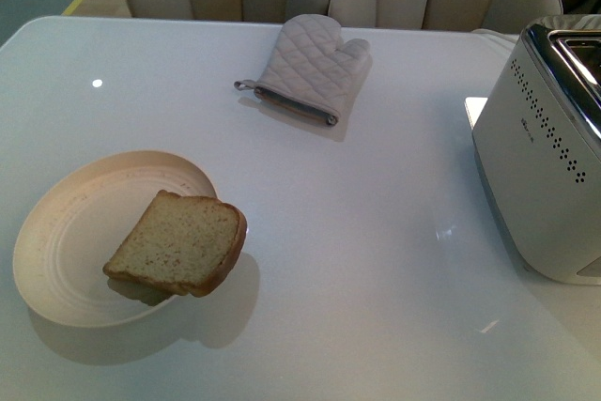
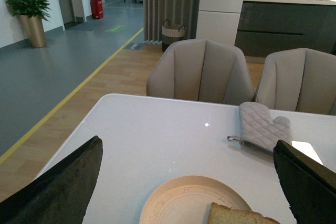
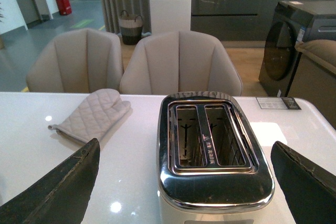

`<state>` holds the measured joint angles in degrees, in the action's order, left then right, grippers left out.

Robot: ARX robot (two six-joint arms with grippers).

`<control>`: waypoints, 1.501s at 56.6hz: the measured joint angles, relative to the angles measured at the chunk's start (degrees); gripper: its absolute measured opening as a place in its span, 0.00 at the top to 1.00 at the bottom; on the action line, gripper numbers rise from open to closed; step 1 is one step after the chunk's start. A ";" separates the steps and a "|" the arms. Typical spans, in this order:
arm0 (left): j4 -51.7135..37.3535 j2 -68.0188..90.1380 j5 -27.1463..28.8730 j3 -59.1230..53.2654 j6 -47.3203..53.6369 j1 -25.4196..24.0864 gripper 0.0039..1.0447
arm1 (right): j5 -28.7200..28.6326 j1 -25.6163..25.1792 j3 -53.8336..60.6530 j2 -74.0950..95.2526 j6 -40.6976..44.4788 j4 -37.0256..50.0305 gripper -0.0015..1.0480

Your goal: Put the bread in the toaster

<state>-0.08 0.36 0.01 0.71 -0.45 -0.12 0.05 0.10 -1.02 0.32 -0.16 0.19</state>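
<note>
Wide open and empty on both: left gripper [image 2: 187, 142] fingers framing bread slice [image 1: 178, 243] propped on cream plate [image 1: 56, 232] rim just ahead, right gripper [image 3: 185, 144] fingers framing toaster [image 3: 215, 190], slots empty.

Glossy white table [image 1: 376, 232] up front, two beige chairs [image 2: 199, 74] tucked behind it; beyond them wood flooring [image 2: 121, 77], a yellow line [image 2: 68, 97], grey floor [image 2: 42, 72], a potted plant [image 2: 29, 14] and dark cabinets [image 3: 236, 9] further back

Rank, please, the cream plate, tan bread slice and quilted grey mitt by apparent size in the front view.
1. round cream plate
2. tan bread slice and quilted grey mitt: about alike; mitt lies farther, so unranked.
</note>
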 joint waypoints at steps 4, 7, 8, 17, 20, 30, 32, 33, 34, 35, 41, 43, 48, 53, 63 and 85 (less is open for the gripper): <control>0.00 0.00 0.00 0.00 0.00 0.00 0.07 | -0.02 0.00 0.00 0.00 0.02 0.00 0.09; 0.00 0.00 0.00 0.00 0.00 0.00 0.07 | 0.00 0.00 0.00 0.00 0.02 0.00 0.09; 0.00 0.00 0.00 0.00 0.00 0.00 0.07 | 0.00 0.00 0.00 0.00 0.02 0.00 0.09; 0.00 0.00 0.00 0.00 0.00 0.00 0.07 | 0.00 0.00 0.00 0.00 0.00 0.00 0.09; 0.00 0.00 0.00 0.00 0.00 0.00 0.07 | 0.00 0.00 0.00 0.00 0.02 0.00 0.09; 0.00 0.00 0.00 0.00 0.00 0.00 0.07 | 0.00 0.00 0.00 0.00 0.02 0.00 0.09; 0.00 0.00 0.00 0.00 0.00 0.00 0.07 | 0.00 0.00 0.00 0.00 0.00 0.00 0.09; 0.00 0.00 0.00 0.00 0.00 0.00 0.07 | 0.00 0.00 0.00 0.00 0.02 0.00 0.09; 0.00 0.00 0.00 0.00 0.00 0.00 0.07 | 0.00 0.00 0.00 0.00 0.00 0.00 0.09; 0.00 0.00 0.00 0.00 0.00 0.00 0.07 | 0.00 0.00 0.00 0.00 0.02 0.00 0.09; 6.67 2.69 -7.39 2.36 -3.43 -2.25 0.07 | 0.07 0.00 -0.02 0.00 0.02 0.00 0.09; 10.32 5.18 -11.26 4.02 -5.66 -3.87 0.07 | -0.02 0.00 0.00 0.00 0.02 0.00 0.09; 13.33 10.03 -17.31 6.95 -9.60 -7.43 0.07 | -0.09 0.00 0.00 0.00 0.00 0.00 0.09; 9.84 14.56 -18.14 9.40 -9.64 -8.26 0.07 | -0.07 0.00 0.00 0.00 0.02 0.00 0.09; -5.22 31.61 -16.70 10.10 -5.09 -10.27 0.07 | -0.07 0.00 0.00 0.00 0.02 0.00 0.09; -43.67 97.31 -11.10 21.07 0.55 -11.06 0.07 | -0.07 0.00 0.00 0.00 0.02 0.00 0.09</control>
<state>-43.75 97.67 -11.09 21.78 0.10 -11.18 -0.01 0.10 -1.02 0.32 -0.14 0.19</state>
